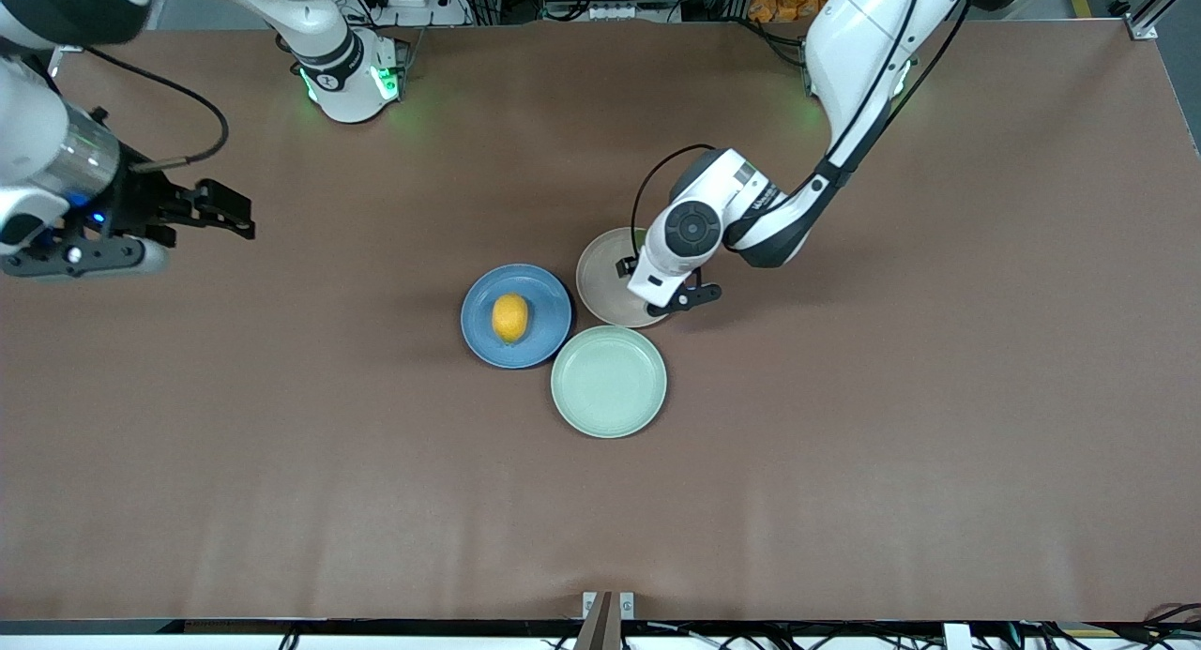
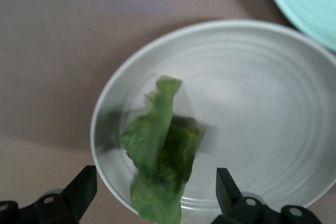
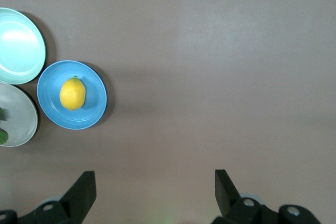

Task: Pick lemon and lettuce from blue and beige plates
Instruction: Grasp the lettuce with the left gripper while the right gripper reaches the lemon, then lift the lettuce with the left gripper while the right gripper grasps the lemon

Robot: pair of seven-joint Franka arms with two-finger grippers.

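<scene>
Three plates cluster mid-table, rims close together. Blue plate (image 1: 516,316) holds lemon (image 1: 509,318) at centre. Beige plate (image 1: 600,273), toward left arm's end, holds lettuce (image 2: 161,153) near its rim. Mint-green plate (image 1: 609,381), nearest front camera, bare. Left gripper (image 2: 152,192) over beige plate, jaws apart either side of lettuce, not gripping. Right gripper (image 1: 211,209) moves over table at right arm's end, jaws apart, holding nothing.
</scene>
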